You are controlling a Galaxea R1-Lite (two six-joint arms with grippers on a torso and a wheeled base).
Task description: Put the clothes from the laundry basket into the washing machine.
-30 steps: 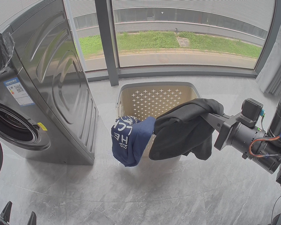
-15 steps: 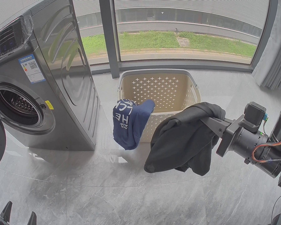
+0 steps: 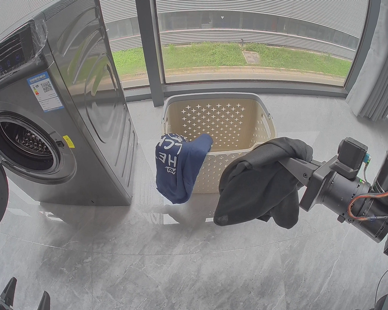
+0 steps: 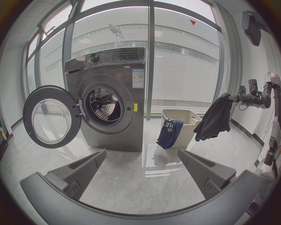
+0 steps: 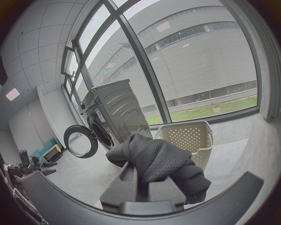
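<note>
Dark grey mesh clothing (image 3: pixel 256 182) is clamped between the jaws of the right gripper (image 3: pixel 294 165) and hangs above the floor, just before the beige perforated plastic laundry basket (image 3: pixel 217 98). A navy blue shirt with white lettering (image 3: pixel 177 167) is draped over the basket's near rim. The grey front-loading washing machine (image 3: pixel 92 102) is seen with its round door (image 4: pixel 51 117) open. The left gripper (image 4: pixel 140 153) is held low, jaws apart.

- The right gripper (image 5: pixel 145 181) pinches a dark grey mesh fabric garment (image 5: pixel 158 159), which drapes over its fingers.
- Just beyond stands a cream perforated plastic laundry basket (image 5: pixel 190 137).
- Left of the basket, a grey front-loading washing machine (image 5: pixel 117 105) has its round door (image 5: pixel 80 142) swung open.
</note>
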